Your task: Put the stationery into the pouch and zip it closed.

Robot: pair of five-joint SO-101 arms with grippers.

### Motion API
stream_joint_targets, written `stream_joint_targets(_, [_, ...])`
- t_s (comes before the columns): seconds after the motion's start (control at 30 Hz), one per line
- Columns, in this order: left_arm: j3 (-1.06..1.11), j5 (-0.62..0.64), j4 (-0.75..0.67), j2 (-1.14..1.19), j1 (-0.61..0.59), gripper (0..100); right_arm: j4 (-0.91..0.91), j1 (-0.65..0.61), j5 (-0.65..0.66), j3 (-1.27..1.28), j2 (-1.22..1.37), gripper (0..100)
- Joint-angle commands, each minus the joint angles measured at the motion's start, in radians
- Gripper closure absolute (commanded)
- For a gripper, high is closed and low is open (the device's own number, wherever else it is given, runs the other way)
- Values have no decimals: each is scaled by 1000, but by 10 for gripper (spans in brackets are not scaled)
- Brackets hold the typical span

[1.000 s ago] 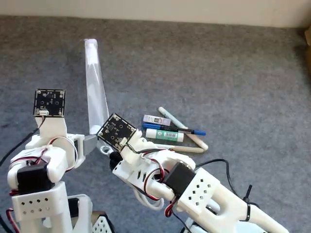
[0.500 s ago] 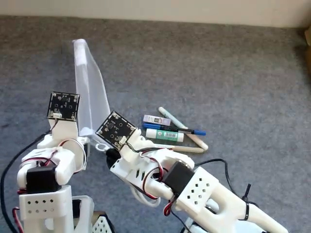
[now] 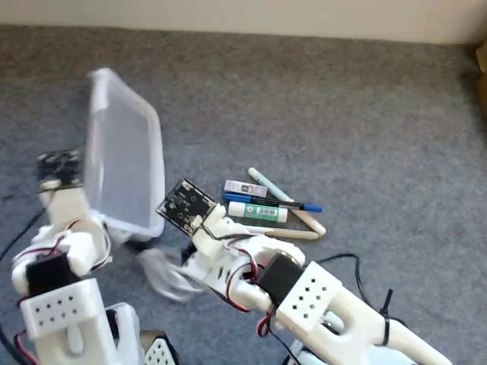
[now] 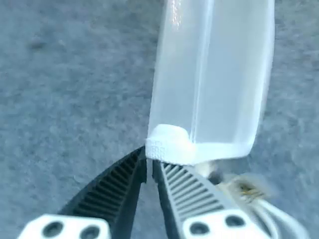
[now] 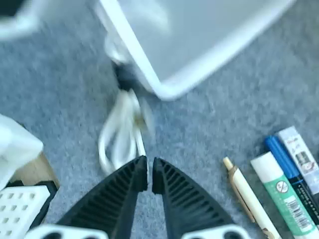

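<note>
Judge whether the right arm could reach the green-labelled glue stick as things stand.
Probably yes: the right gripper hangs empty near the glue stick, which lies uncovered on the carpet beside the pens.

Translucent white pouch [image 3: 122, 163], blue pen [image 3: 274, 202], green-white glue stick [image 3: 259, 212], cream pen [image 5: 247, 193], grey carpet [image 3: 342, 114].

The pouch [image 3: 122, 160] has swung leftward, turning its broad face up.
</note>
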Motion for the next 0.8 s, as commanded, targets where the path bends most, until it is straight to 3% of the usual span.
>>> stream_joint_targets(0.0, [-10, 0, -17, -4, -39, 979, -8, 12, 14, 35, -25, 995])
stream_joint_targets(0.3, [-8, -5, -14, -5, -36, 947, -2, 13, 6, 58, -27, 991])
stream_joint_targets(0.53, [30, -5, 46, -12, -39, 615, 51, 13, -64, 54, -25, 894])
stream_joint_targets(0.77, [-93, -6, 167, -8, -39, 628, 56, 13, -72, -15, -4, 890])
